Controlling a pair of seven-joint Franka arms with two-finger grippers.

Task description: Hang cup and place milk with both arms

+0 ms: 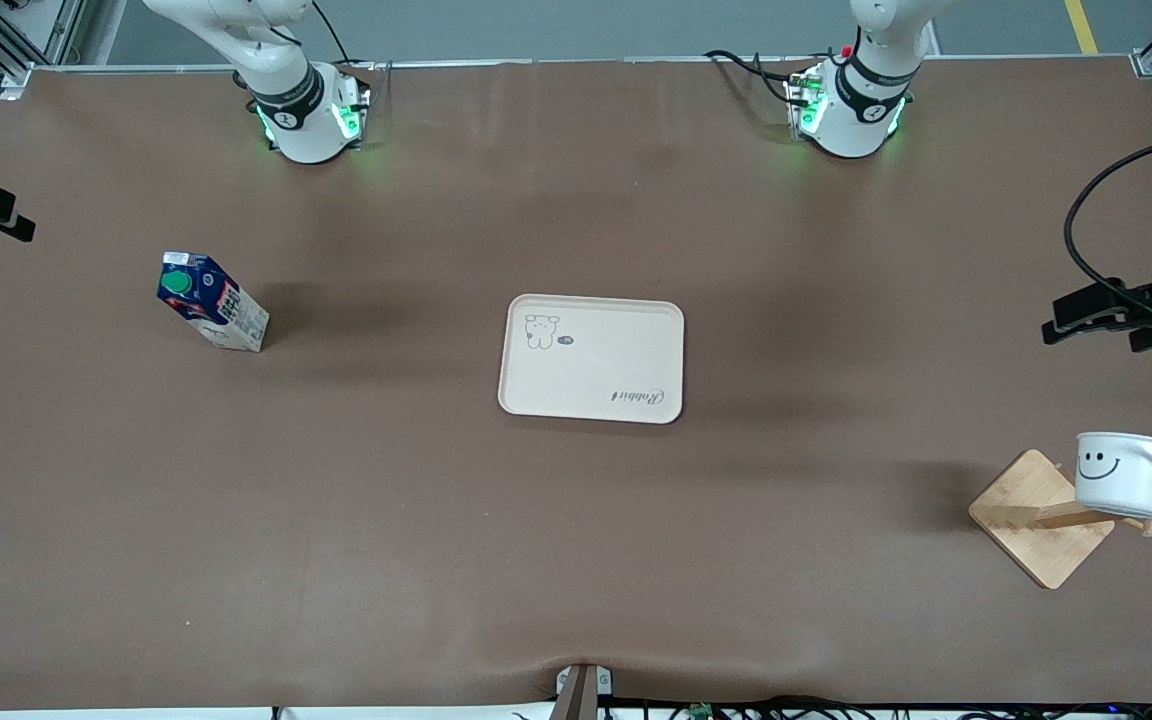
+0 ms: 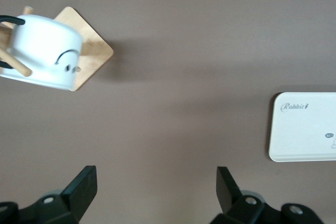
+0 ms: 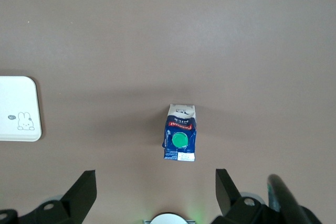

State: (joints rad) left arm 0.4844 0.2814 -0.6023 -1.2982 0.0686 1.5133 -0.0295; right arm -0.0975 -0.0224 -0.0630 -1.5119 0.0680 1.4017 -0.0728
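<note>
The cup (image 1: pixel 1121 478), a white mug with a black smiley face, hangs by its black handle on a peg of a wooden rack (image 1: pixel 1036 522) at the left arm's end of the table. It also shows in the left wrist view (image 2: pixel 44 51). The milk (image 1: pixel 211 315), a dark blue carton with a green cap, stands upright at the right arm's end and shows in the right wrist view (image 3: pixel 180 139). My left gripper (image 1: pixel 1061 318) (image 2: pixel 157 177) is open and empty, up in the air over bare table beside the rack. My right gripper (image 1: pixel 6 215) (image 3: pixel 156 179) is open and empty, high over the table near the milk.
A cream tray (image 1: pixel 591 400) with a small rabbit drawing lies flat in the middle of the table, empty; it shows in the left wrist view (image 2: pixel 304 145) and the right wrist view (image 3: pixel 18 124). The arm bases (image 1: pixel 311 120) (image 1: pixel 851 115) stand along the table's top edge.
</note>
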